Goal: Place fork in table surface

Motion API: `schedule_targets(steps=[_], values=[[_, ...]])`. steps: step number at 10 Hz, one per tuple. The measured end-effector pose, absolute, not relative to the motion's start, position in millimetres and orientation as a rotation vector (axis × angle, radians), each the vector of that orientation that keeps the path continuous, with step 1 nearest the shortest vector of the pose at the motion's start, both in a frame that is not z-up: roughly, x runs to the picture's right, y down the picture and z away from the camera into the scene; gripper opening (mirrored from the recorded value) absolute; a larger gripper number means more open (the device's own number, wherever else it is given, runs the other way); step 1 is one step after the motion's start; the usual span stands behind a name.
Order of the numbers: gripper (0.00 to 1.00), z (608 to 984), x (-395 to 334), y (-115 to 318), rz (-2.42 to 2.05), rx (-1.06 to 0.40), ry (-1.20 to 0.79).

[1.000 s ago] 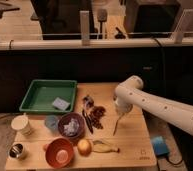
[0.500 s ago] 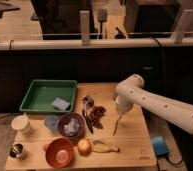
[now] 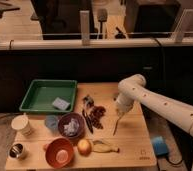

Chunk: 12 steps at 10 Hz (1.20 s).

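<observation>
My gripper (image 3: 120, 114) hangs at the end of the white arm (image 3: 155, 102), over the right half of the table surface (image 3: 132, 142). It is opening around the upper end of the fork (image 3: 116, 126). The slim, silvery fork slants down and to the left from the gripper. Its lower tip is at or just above the pale wood; I cannot tell whether it touches. The table surface has a small square mark (image 3: 143, 153) at its near right corner.
A green tray (image 3: 40, 90) holding a grey-blue sponge (image 3: 61, 104) sits at the back left. A black-handled utensil (image 3: 86, 119) and dark clutter (image 3: 96, 115) lie left of the fork. In front are a purple bowl (image 3: 71, 125), an orange bowl (image 3: 59, 152), a round fruit (image 3: 84, 146), a banana (image 3: 105, 146) and cups (image 3: 22, 125).
</observation>
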<state>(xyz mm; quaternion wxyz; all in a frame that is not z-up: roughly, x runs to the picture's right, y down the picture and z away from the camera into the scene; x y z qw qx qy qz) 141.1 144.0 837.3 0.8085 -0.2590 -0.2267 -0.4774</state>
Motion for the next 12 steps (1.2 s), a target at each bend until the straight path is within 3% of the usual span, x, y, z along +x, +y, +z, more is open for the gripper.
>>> schedule_targets(steps=[3, 4, 10, 12], values=[[0.78, 842, 136, 154, -1.022, -0.58, -0.521], [0.8, 845, 135, 157, -1.024, -0.591, -0.524], [0.78, 876, 136, 192, -1.021, -0.648, -0.563], [0.58, 881, 138, 198, -1.018, -0.661, -0.573]])
